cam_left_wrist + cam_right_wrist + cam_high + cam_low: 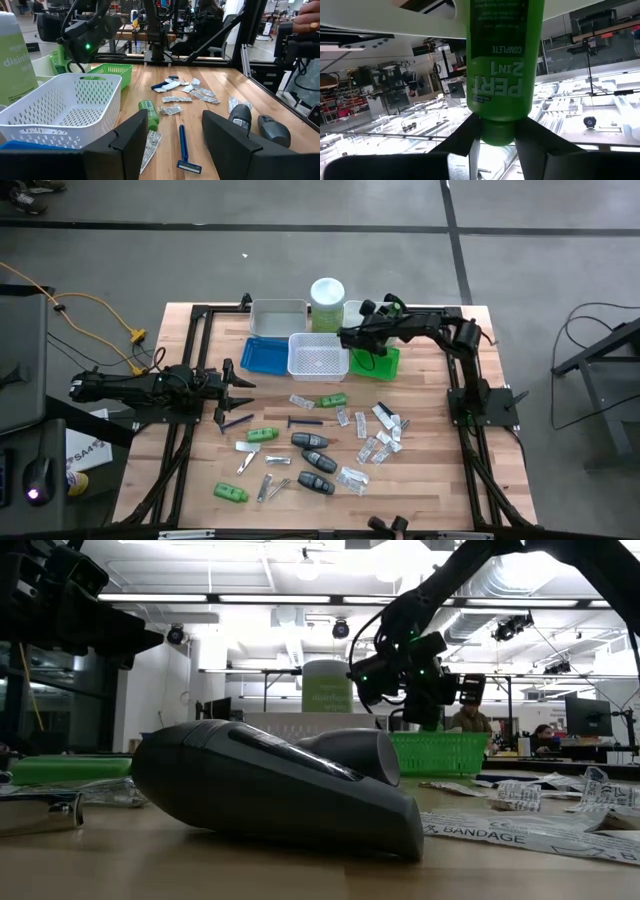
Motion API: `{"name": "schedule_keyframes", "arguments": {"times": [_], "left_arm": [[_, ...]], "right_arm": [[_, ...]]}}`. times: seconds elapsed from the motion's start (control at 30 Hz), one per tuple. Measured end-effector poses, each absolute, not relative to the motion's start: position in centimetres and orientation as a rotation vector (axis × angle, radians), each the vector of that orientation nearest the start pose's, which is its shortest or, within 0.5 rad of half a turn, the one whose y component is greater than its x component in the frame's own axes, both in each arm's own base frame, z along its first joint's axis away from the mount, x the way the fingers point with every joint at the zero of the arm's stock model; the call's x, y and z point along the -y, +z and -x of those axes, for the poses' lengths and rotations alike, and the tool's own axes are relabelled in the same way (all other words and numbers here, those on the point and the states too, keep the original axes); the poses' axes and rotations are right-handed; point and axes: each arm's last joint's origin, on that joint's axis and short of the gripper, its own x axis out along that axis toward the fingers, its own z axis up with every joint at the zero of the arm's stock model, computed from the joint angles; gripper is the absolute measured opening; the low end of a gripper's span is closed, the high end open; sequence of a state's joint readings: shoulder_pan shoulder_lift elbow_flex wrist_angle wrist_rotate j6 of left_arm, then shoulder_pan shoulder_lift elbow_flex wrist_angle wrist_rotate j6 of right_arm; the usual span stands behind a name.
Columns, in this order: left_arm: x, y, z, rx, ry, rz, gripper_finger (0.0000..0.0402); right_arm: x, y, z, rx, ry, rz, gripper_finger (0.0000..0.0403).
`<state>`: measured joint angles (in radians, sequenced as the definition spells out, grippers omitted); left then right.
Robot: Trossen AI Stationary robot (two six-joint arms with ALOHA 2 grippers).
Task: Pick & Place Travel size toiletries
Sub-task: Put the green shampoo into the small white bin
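Observation:
My right gripper hangs above the white bin behind the green tray, shut on a green tube printed "PERT 2 IN 1". On the bare wood lie more toiletries: green tubes, dark oval cases, blue razors, clear packets and metal clippers. My left gripper waits open at the table's left, touching nothing. My right gripper pinches the green tube by its rounded end between its two fingers. The fingers come nearly level from the table's right side. The tube lies along them and sticks out past their tips, lifted clear of the trays and the table.
At the back stand a blue tray, a grey tray and a tall pale-green canister with a white lid. A dark case fills the low view's foreground. Black frame rails run along the table's sides.

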<state>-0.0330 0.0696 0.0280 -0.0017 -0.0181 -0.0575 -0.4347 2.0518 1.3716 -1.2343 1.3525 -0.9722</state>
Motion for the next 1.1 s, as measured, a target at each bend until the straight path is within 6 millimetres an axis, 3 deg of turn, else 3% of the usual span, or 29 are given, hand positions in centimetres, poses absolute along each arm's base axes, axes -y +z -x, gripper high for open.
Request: {"name": "schedule_keyframes", "arguments": {"times": [0.33,0.63,0.83,1.1], "left_arm": [[0.28,16.74,-10.05,-0.044,-0.014,0.056,0.0188],[0.28,16.73,-10.05,-0.044,-0.014,0.056,0.0188],[0.28,16.74,-10.05,-0.044,-0.014,0.056,0.0188],[0.28,16.74,-10.05,-0.044,-0.014,0.056,0.0188]], "right_arm": [[16.98,16.79,-30.03,-2.444,-0.254,1.417,0.0088],[17.27,16.67,-29.74,-2.455,-0.194,1.371,0.0089],[16.98,16.52,-29.65,-2.457,-0.065,1.325,0.0115],[16.90,16.40,-29.65,-2.451,-0.008,1.298,0.0061]]}}
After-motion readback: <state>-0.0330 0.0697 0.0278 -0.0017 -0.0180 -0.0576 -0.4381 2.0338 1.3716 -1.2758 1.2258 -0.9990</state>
